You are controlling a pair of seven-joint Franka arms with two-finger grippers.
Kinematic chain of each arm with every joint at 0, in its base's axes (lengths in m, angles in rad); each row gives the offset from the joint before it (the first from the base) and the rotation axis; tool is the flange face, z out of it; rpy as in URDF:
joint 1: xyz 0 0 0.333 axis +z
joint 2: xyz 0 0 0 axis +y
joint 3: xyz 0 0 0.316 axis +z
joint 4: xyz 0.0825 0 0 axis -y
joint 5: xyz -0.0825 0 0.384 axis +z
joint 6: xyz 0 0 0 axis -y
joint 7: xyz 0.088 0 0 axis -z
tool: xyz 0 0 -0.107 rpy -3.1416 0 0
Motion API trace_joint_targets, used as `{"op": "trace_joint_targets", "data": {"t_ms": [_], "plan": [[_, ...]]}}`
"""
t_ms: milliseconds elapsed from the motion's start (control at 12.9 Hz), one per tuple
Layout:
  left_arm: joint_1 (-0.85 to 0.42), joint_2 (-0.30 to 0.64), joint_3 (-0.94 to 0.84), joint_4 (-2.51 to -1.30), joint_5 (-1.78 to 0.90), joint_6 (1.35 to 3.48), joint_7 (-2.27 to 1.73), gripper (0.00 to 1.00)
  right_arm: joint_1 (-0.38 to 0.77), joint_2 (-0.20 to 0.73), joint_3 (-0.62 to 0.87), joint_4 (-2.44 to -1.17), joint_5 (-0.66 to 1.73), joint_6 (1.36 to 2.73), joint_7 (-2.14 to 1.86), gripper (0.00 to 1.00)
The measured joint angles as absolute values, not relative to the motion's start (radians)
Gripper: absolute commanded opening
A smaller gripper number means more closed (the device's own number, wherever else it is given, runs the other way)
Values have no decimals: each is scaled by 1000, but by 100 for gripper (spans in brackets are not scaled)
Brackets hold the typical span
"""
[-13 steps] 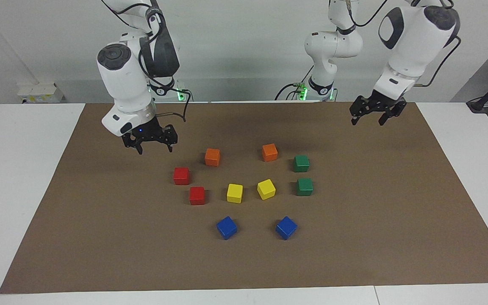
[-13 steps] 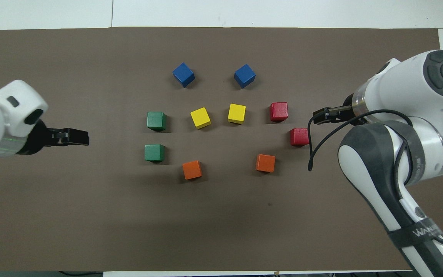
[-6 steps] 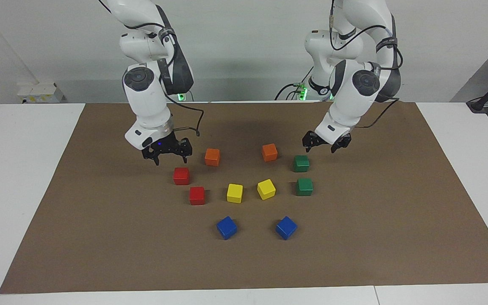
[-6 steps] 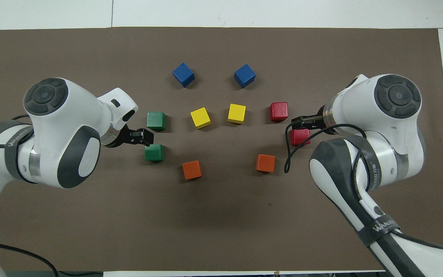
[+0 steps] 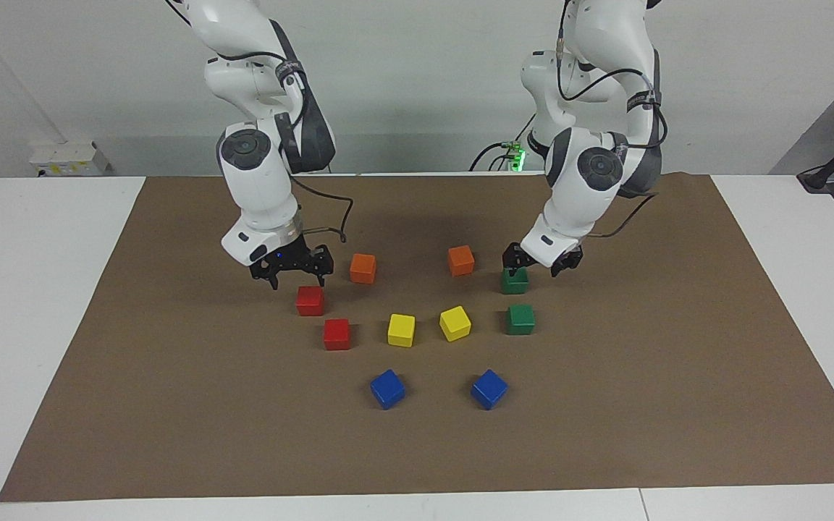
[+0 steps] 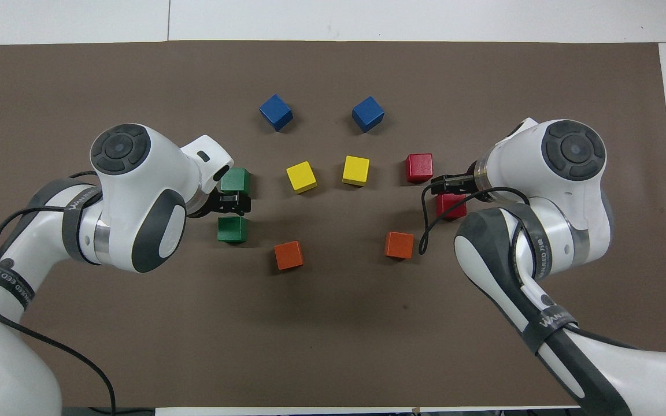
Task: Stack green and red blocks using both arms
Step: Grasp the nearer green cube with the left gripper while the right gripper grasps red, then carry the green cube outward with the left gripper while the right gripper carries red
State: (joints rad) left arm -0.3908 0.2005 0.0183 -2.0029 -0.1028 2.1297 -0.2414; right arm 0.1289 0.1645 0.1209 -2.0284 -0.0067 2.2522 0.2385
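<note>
Green blocks sit right of centre in the facing view, the upper one (image 5: pixel 515 281) just under the left gripper (image 5: pixel 541 265), whose fingers are spread wide and hold nothing; one fingertip overlaps its top edge. The lower green block (image 5: pixel 520 319) lies apart below. Red blocks sit left of centre: the upper one (image 5: pixel 310 300) just below the right gripper (image 5: pixel 293 274), fingers wide and empty, the lower one (image 5: pixel 337 333) beneath.

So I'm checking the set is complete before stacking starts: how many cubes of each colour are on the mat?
red cubes: 2
green cubes: 2
orange cubes: 2
yellow cubes: 2
blue cubes: 2
Total: 10
</note>
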Motion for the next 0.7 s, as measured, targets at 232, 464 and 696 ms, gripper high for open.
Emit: {"op": "trace_joint_targets", "data": {"t_ms": [232, 464, 696], "plan": [[-405, 238, 18, -2005, -103, 2146, -244, 100, 129, 184, 121, -2044, -7, 2268, 252, 100], [-413, 245, 19, -2010, -103, 2148, -287, 100, 129, 189, 121, -2084, -7, 2334, 253, 100], [-428, 245, 18, -2018, -103, 2153, -337, 100, 129, 198, 121, -2108, -7, 2359, 254, 100]]}}
